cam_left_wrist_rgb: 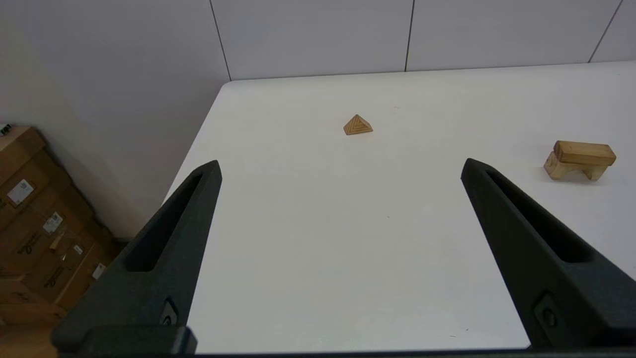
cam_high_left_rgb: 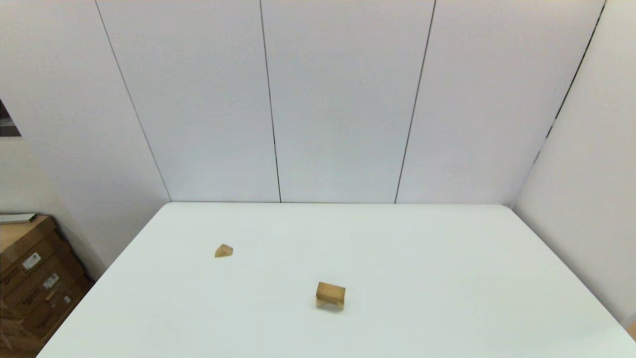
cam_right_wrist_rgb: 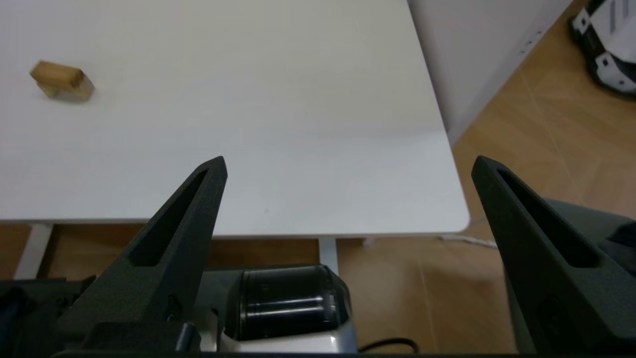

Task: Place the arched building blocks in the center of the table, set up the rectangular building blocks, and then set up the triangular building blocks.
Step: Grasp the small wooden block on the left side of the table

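Note:
On the white table [cam_high_left_rgb: 422, 258], near its middle, the arched block [cam_high_left_rgb: 330, 304] stands on its two legs with the rectangular block [cam_high_left_rgb: 331, 291] lying flat on top. In the left wrist view the rectangular bar [cam_left_wrist_rgb: 585, 152] covers the arch [cam_left_wrist_rgb: 566, 170]. The triangular block [cam_high_left_rgb: 223, 250] lies alone to the far left of the stack, also seen as the small wedge [cam_left_wrist_rgb: 357, 125]. My left gripper [cam_left_wrist_rgb: 340, 166] is open and empty, hovering short of the triangle. My right gripper [cam_right_wrist_rgb: 348, 161] is open and empty, held off the table's near right edge, with the stack [cam_right_wrist_rgb: 62, 80] far off.
Cardboard boxes [cam_high_left_rgb: 35, 278] sit on the floor beside the table's left edge. White wall panels close the back and right sides. Below the right gripper are the robot base [cam_right_wrist_rgb: 288, 303] and wooden floor [cam_right_wrist_rgb: 541, 119]; a black-and-white object [cam_right_wrist_rgb: 606, 44] lies on it.

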### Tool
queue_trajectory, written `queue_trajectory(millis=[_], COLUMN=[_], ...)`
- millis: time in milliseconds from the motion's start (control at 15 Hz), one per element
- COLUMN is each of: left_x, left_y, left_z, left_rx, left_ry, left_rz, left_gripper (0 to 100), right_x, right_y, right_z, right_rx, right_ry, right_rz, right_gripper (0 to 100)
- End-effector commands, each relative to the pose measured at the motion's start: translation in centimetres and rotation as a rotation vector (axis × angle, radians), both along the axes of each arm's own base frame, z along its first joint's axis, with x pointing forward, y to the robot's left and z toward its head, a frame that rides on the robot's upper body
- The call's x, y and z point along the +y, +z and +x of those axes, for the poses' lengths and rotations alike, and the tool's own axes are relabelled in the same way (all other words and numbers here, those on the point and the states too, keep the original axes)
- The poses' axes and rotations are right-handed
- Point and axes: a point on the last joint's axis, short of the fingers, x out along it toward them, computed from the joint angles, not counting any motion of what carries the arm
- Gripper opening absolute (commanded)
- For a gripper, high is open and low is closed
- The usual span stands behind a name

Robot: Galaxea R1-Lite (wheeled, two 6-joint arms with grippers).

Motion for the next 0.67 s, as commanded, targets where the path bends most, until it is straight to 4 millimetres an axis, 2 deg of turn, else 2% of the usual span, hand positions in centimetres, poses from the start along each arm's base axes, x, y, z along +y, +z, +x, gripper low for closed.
queue_trajectory(millis=[67, 200, 400, 667], left_x=[0.0, 0.0, 0.0, 0.0], left_y=[0.0, 0.0, 0.0, 0.0], left_z=[0.0, 0.0, 0.0, 0.0], left_rx=[0.002, 0.002, 0.002, 0.002], left_ry=[0.0, 0.0, 0.0, 0.0], left_rz=[0.0, 0.0, 0.0, 0.0], left_gripper=[100, 100, 100, 100], right_x=[0.4, 0.5, 0.6, 0.6], right_y=[-4.9, -5.9, -9.3, -12.3], right_z=[0.6, 2.3, 5.9, 7.5], right_rx=[-0.227, -0.24, -0.262, -0.224], right_ry=[0.024, 0.071, 0.129, 0.139], right_rz=[0.012, 0.024, 0.024, -0.014], right_gripper=[100, 100, 100, 100])
